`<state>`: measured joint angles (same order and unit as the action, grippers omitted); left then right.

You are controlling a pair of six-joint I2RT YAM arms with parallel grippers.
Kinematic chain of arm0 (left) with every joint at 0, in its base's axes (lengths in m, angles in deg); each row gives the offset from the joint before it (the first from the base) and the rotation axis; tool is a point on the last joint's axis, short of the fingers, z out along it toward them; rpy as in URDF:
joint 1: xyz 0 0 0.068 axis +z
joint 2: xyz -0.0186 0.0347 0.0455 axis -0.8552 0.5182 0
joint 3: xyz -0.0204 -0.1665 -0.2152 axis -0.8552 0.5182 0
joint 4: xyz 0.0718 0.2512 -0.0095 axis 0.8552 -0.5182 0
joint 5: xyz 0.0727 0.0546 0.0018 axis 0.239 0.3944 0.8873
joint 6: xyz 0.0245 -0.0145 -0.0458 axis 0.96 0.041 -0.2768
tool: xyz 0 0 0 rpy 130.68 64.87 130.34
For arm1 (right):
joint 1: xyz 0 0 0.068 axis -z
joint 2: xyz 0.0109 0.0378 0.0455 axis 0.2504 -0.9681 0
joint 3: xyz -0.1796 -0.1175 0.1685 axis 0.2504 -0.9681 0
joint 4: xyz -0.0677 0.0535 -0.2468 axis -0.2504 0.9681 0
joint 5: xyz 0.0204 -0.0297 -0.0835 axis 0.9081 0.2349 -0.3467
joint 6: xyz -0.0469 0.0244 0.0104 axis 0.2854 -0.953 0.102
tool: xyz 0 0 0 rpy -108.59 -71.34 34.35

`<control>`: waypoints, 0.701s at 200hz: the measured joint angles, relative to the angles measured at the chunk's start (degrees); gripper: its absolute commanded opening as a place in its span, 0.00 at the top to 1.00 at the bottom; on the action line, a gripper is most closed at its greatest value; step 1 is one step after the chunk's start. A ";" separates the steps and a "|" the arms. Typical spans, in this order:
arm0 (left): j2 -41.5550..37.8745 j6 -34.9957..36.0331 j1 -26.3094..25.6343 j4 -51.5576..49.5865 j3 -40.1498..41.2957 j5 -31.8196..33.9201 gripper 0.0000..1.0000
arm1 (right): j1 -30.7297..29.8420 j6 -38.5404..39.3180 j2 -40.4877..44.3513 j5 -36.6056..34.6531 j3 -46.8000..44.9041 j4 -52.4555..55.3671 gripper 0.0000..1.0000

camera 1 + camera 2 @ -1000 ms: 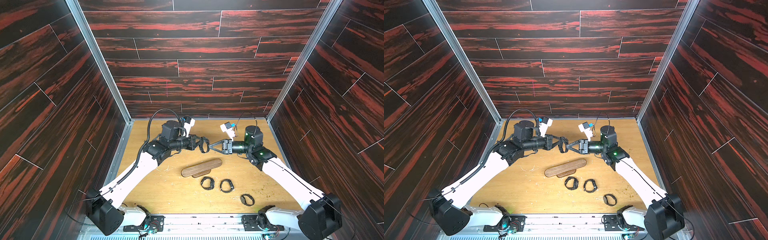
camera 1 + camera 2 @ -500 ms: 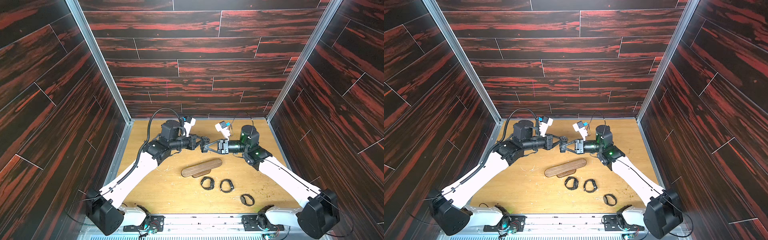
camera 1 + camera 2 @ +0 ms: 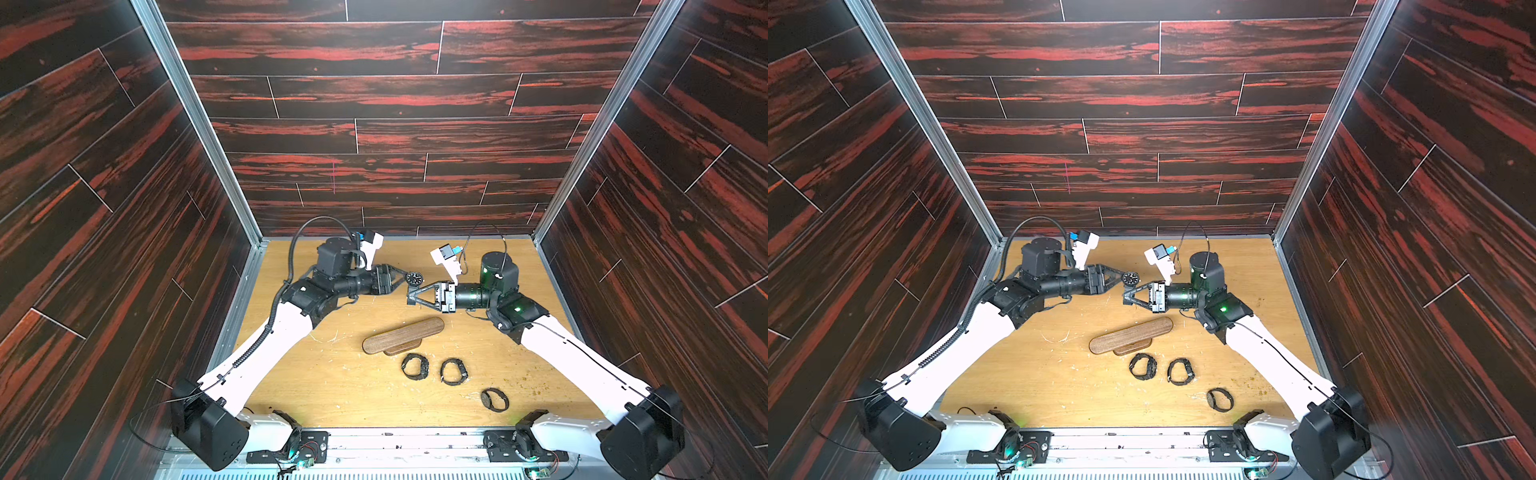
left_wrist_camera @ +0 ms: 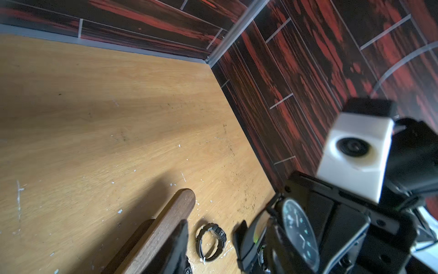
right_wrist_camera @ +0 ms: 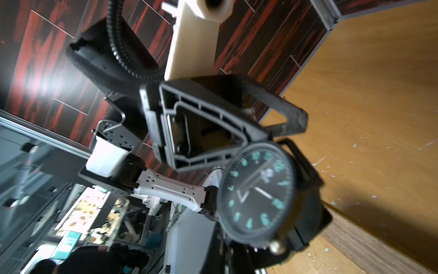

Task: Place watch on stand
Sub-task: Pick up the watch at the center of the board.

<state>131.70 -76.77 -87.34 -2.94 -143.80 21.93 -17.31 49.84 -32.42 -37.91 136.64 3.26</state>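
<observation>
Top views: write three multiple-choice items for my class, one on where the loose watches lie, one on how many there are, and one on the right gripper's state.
1. Relative to the stand, where do the loose watches lie?
A) on its bar
B) on the table, on the stand's near side
C) against the back wall

2. How many watches lie loose on the table?
A) one
B) five
C) three

3. The right gripper is:
A) shut on the raised watch
B) open and empty
C) resting on the stand

Key:
1 B, both top views show them on the wood just nearer than the stand, whose bar is bare.
2 C, three dark bands can be counted there.
3 A, its jaws are closed and the raised watch sits at their tip, off the table.
</observation>
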 measured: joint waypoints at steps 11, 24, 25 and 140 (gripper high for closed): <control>-0.22 -1.20 0.79 0.39 0.48 -0.31 0.43 | -0.02 2.27 0.68 -1.51 0.76 2.19 1.00; -0.55 -2.36 1.42 0.59 1.14 -0.35 0.42 | -0.02 4.48 1.70 -2.91 0.98 3.78 1.00; -0.57 -2.40 1.44 0.59 1.18 -0.35 0.42 | -0.02 4.57 1.75 -2.99 0.98 3.87 1.00; -1.79 -24.26 1.77 14.51 5.90 -8.61 0.39 | -0.13 13.38 2.49 -8.39 1.79 11.96 1.00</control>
<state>129.91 -101.03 -85.57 11.58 -137.89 13.32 -17.44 63.21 -29.93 -46.31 138.43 15.22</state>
